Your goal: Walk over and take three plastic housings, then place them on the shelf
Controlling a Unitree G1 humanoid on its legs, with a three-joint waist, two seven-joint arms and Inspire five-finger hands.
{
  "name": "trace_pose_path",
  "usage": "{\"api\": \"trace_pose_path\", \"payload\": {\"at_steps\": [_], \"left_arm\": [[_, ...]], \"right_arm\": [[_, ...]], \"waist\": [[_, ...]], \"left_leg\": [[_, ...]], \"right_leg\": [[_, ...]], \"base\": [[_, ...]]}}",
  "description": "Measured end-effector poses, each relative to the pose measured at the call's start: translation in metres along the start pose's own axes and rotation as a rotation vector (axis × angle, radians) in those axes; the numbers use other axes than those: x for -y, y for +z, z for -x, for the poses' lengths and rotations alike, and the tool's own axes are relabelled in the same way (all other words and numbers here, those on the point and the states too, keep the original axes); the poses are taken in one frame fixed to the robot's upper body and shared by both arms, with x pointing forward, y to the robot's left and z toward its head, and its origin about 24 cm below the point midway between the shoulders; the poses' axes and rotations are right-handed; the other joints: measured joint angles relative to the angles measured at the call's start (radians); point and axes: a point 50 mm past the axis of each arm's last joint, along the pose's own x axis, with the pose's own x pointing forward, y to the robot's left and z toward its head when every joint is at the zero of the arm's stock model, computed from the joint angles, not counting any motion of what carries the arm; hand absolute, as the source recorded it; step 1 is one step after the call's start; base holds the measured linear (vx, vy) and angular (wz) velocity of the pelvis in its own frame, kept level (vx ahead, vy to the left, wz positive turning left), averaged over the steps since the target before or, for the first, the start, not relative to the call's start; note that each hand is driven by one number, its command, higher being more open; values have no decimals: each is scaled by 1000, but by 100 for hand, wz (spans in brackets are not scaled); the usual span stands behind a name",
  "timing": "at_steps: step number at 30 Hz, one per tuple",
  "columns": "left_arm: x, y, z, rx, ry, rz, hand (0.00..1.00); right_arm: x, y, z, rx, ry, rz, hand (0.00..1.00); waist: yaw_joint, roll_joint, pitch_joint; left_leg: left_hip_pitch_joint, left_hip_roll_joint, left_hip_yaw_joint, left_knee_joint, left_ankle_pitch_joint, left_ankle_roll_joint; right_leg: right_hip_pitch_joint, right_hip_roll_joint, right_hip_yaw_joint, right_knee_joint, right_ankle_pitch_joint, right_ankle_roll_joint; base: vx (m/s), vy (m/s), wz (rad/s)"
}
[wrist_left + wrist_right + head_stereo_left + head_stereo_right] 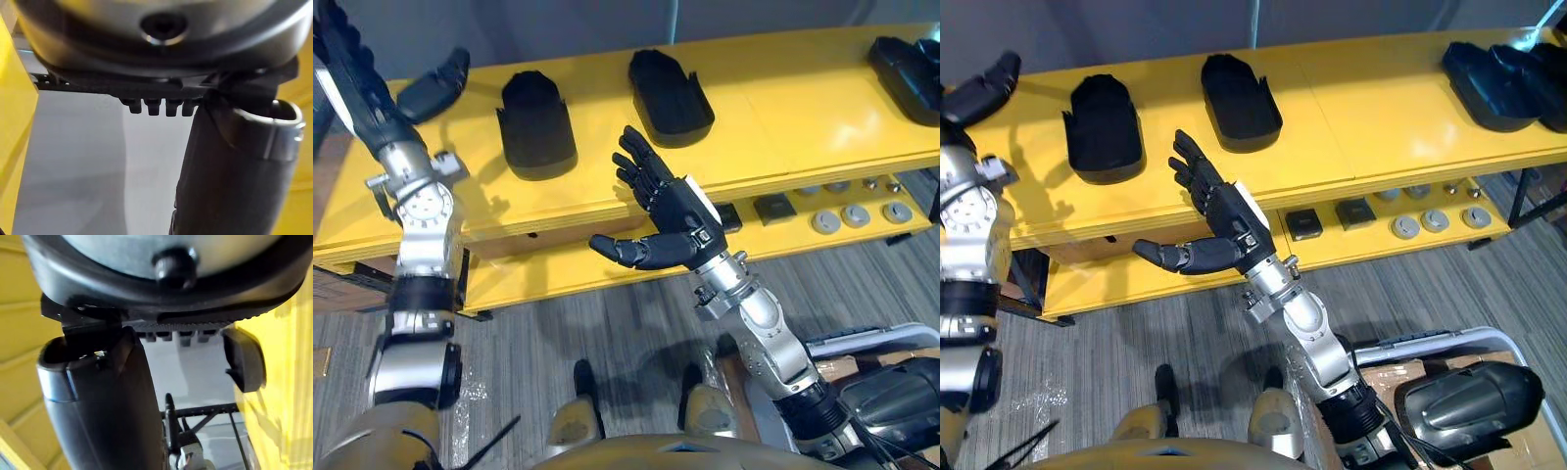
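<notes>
R hand [680,220] open: fingers spread and straight, thumb out sideways, nothing in it. It is held well above the shelf [783,108], lined up in the eye views w/ the front edge of the top board, approx mid-length. R wrist view agrees: thumb [98,406] sticks out clear, yellow shelf on both sides.

L hand [352,78] is up over the shelf's left end, fingers stretched out straight. L wrist view shows the thumb [234,171] apart from the fingers and nothing between them, so it's open and empty.

Black plastic housings, all lying on the shelf's top board:
- 1st housing: left-of-centre on the shelf, open side up
- 2nd housing [671,93]: centre of the shelf, nearer the back edge, open side up, beyond and well below R hand's fingertips, apart from them
- right-end housings [1489,83]: at the shelf's right end, well apart from both hands

Shelf's lower tier, right half: black square parts [771,207] and grey round discs [857,215] in a row near its front edge
</notes>
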Motion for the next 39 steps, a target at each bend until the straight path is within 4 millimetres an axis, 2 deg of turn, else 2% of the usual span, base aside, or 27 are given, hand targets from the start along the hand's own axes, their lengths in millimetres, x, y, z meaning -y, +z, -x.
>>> {"api": "trace_pose_path", "payload": {"at_steps": [5,8,13,15,17,20,22,30,39], "left_arm": [[6,10,48,28,-105,73,100],[8,4,68,-26,-140,95,100],[8,-8,86,-110,-158,133,100],[9,-4,95,-115,-163,166,100],[10,2,103,-107,-176,205,100],[11,11,109,-85,-191,240,100],[11,14,113,-82,-210,248,100],[11,10,121,-121,-245,271,100],[14,10,123,-130,-271,279,100]], "right_arm": [[10,-34,4,-179,-121,-26,100],[19,-46,-5,-237,-185,15,100],[32,-36,-27,-179,-275,63,100],[37,-34,-35,-169,-302,86,100],[41,-29,-45,-151,-313,109,100],[44,-21,-54,-120,-314,158,100],[45,-18,-57,-108,-319,164,100],[58,-13,-68,-96,-374,161,100],[66,1,-81,-44,-391,178,100]], "waist": [[41,4,-1],[61,11,-1],[84,21,2],[91,25,4],[105,43,16],[116,71,37],[123,78,45],[141,66,80],[140,66,113]], "left_leg": [[-39,0,-35,0,10,2],[-56,0,-60,0,23,-3],[-87,0,-86,3,41,4],[-94,-1,-94,3,42,4],[-99,-2,-106,3,45,4],[-113,-2,-128,3,51,-1],[-116,-2,-132,3,52,0],[-117,-2,-152,3,54,-1],[-132,-8,-162,3,63,2]], "right_leg": [[7,8,-30,-39,21,-2],[6,10,-53,-41,25,-5],[-11,11,-76,-38,27,-6],[-11,11,-83,-38,27,-6],[-11,11,-94,-37,26,-8],[-10,11,-117,-32,22,-11],[-10,11,-121,-31,21,-12],[-13,7,-138,2,-2,-13],[-38,-5,-144,37,-13,-14]], "base": [[-63,11,22],[-28,-16,21],[-14,-27,17],[5,-26,11],[-6,-30,12],[-20,-39,19],[-20,-38,10],[-5,-46,7],[-15,-43,3]]}}
